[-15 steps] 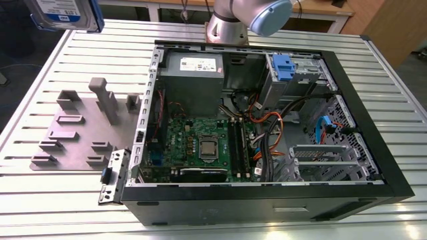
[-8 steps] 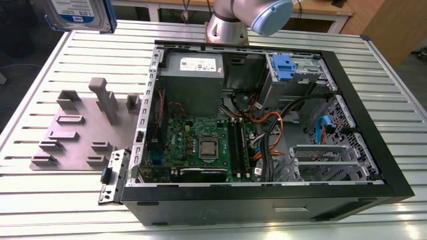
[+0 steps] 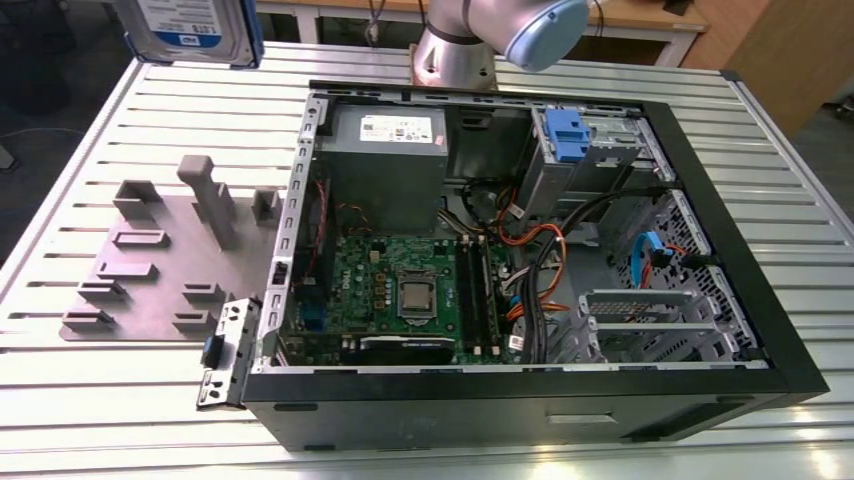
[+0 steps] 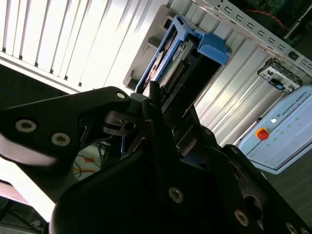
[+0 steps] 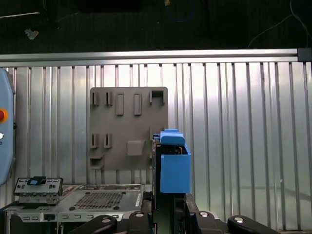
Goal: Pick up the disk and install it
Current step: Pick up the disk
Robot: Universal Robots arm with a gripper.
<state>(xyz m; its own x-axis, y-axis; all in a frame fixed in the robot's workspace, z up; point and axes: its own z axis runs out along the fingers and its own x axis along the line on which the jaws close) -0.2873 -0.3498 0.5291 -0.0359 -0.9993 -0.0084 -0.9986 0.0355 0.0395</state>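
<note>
Exterior view's far left is where the disk [image 3: 187,30], a flat rectangular silver hard drive with a white-and-blue label framed by a blue plastic carrier, is found. It is held in the air above the far corner of the slatted silver metal table [image 3: 80,400], touching nothing on it. Nearer the camera, the flat grey plastic fixture plate with upright holders [image 3: 147,265] is seen lying on the table. Further to the exterior view's right, the open black desktop computer case [image 3: 467,425] is laid on its side, with the narrow upright blue plastic latch [image 3: 567,135] standing among its metal drive bays. In both wrist views the black metal gripper [image 4: 163,105] is seen closed onto the disk, the blue carrier clamped between its fingers. The pick-up is therefore judged done. The installation is judged to be left, since the disk is well apart from the case and no part of it is inside. As to its pose, the labelled broad face is turned towards the exterior camera, while in the first wrist view it is met edge-on, as a narrow upright blue strip. Its long axis is judged to run straight out from the fingers, with the carrier's blue tab at the far end.
</note>
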